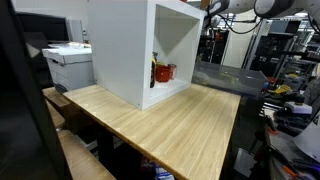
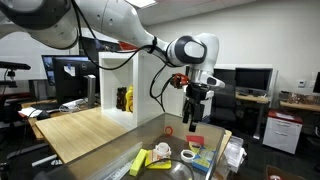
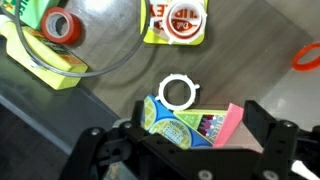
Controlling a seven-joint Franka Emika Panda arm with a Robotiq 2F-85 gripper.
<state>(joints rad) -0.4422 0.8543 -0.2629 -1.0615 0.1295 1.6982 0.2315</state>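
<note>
**Open above a colourful packet**

Lying flat in the grey bin (image 3: 110, 105): a colourful packet (image 3: 180, 125), with a white ring (image 3: 178, 93) touching its top edge. Directly overhead, clear of both, the gripper (image 3: 186, 142), jaws spread wide and gripping nothing. Further out in the wrist view: a yellow pack (image 3: 178, 20), a red tape roll (image 3: 58, 27) and an orange ring (image 3: 306, 58). Beyond, in an exterior view, a white cabinet (image 2: 145, 95).
</note>
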